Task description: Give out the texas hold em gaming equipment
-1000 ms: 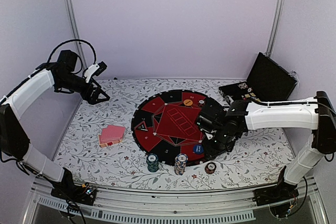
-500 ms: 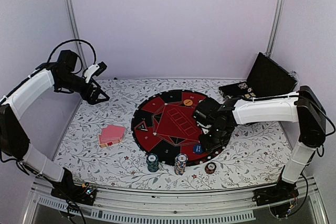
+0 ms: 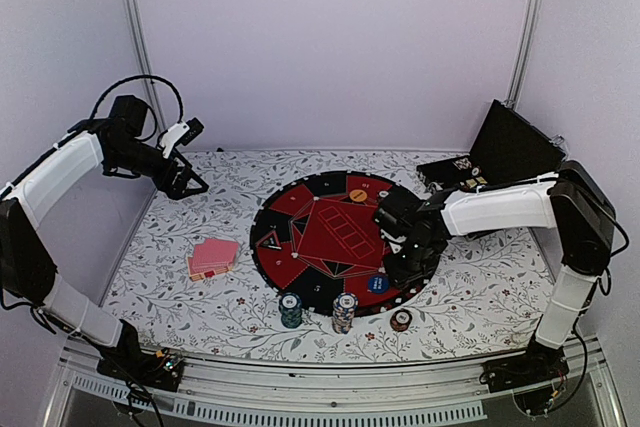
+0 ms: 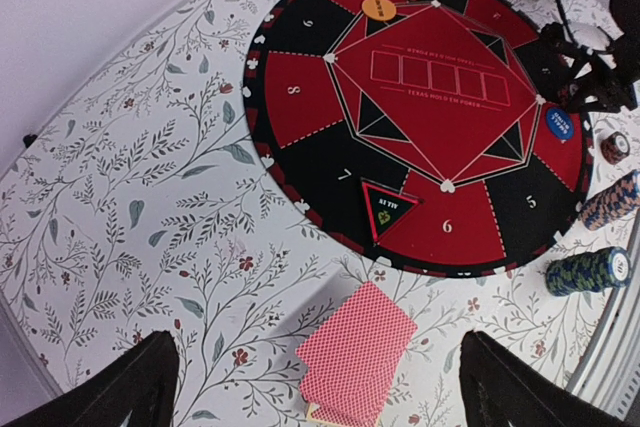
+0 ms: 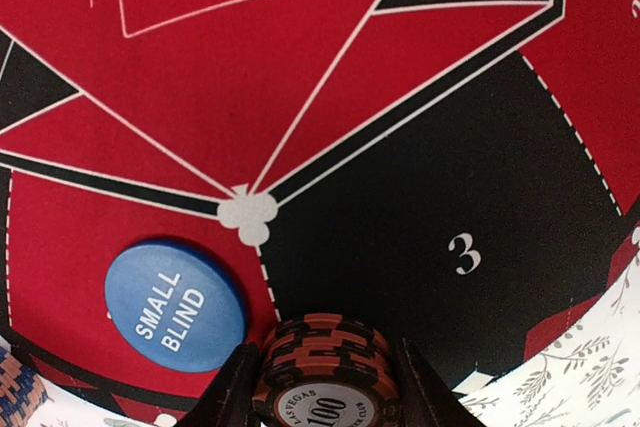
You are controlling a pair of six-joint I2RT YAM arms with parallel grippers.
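My right gripper (image 3: 403, 269) (image 5: 325, 399) is shut on a short stack of dark red and black "100" chips (image 5: 322, 352), low over the mat's black "3" section. The blue "small blind" disc (image 5: 175, 305) (image 3: 378, 284) lies just beside it. An orange disc (image 3: 358, 195) and a white-edged chip (image 3: 384, 194) lie at the mat's far side. A green chip stack (image 3: 291, 309), a blue and white stack (image 3: 345, 312) and a short dark red stack (image 3: 401, 320) stand off the mat's near edge. The pink-red cards (image 3: 212, 258) (image 4: 355, 352) lie left of the mat. My left gripper (image 3: 186, 183) (image 4: 335, 402) is open, empty and high above them.
The round red-and-black mat (image 3: 300, 202) fills the table's middle, with a small triangular marker (image 3: 271, 241) at its left. The open black case (image 3: 512, 152) stands at the back right. Walls and frame posts close the sides and back.
My right gripper has moved down and inward over the mat with the chips, and its arm has folded closer. The left arm has not moved.
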